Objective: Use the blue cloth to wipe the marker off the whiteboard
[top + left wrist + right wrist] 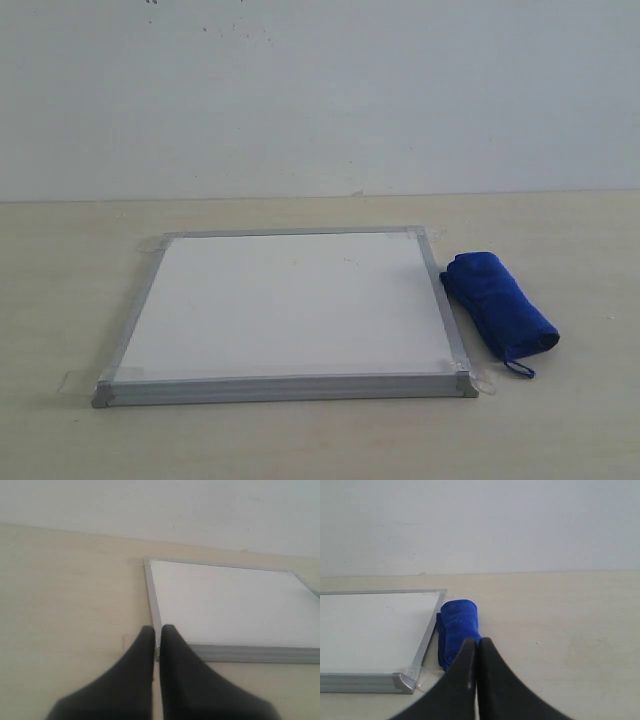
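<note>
left tool [158, 629]: two dark fingers pressed together, holding nothing.
whiteboard [230, 600]: its near corner sits right by the left tool's tips. The board runs on away from that tool and lies flat on the pale surface [65, 595].
right tool [477, 641]: fingers pressed together, holding nothing.
blue cloth [457, 625]: just past the right tool's tips, which hide part of it. It is rolled up on the surface, just beside the whiteboard's grey frame.
loop [518, 368]: small and blue, at one end of the roll.
wall [480, 525]: plain and pale, far behind everything.
</note>
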`<act>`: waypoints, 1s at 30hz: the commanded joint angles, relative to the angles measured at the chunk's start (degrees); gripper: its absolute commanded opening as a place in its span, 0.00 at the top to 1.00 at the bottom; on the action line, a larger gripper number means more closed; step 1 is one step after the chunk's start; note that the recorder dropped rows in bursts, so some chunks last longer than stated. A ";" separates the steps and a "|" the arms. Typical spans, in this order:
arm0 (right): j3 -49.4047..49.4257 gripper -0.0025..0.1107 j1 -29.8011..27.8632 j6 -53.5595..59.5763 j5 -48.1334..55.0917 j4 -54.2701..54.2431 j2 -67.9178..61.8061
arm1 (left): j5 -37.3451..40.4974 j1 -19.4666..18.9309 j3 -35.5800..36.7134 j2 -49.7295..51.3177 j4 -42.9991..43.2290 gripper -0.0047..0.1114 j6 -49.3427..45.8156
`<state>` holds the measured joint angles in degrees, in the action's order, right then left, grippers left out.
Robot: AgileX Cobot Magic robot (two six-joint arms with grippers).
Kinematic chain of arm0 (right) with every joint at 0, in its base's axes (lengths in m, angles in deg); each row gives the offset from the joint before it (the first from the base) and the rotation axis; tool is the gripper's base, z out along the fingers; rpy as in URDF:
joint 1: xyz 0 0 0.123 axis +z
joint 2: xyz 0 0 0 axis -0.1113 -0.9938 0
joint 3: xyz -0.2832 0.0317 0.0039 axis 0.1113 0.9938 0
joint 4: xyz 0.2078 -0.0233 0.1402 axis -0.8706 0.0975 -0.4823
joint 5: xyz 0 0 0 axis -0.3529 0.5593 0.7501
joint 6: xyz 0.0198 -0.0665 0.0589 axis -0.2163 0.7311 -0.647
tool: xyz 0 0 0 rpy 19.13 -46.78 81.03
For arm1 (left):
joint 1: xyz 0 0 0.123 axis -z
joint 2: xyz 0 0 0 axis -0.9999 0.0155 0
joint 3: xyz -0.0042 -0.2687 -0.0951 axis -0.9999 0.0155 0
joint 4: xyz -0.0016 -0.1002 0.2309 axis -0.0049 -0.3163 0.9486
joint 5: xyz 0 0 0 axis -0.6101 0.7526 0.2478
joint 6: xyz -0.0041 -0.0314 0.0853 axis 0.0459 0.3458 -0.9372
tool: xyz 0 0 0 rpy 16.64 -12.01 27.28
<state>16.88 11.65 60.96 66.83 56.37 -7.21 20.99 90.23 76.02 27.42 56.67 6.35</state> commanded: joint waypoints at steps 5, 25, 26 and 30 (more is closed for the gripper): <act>-0.04 0.98 -0.13 0.23 -0.36 0.10 0.21 | 0.19 -0.22 0.15 -0.15 0.43 0.93 0.57; -0.04 0.98 -0.13 0.23 -0.26 0.10 0.21 | -0.03 0.12 0.15 -0.15 0.43 0.93 0.57; -0.04 0.98 -0.13 0.23 -0.26 0.10 0.21 | -0.03 0.12 0.15 -0.15 0.43 0.93 0.57; -0.04 0.98 -0.13 0.23 -0.26 0.10 0.21 | -0.03 0.12 0.15 -0.15 0.43 0.93 0.57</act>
<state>16.88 11.65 60.96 66.83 56.49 -7.21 20.99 90.23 76.02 27.42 56.86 6.35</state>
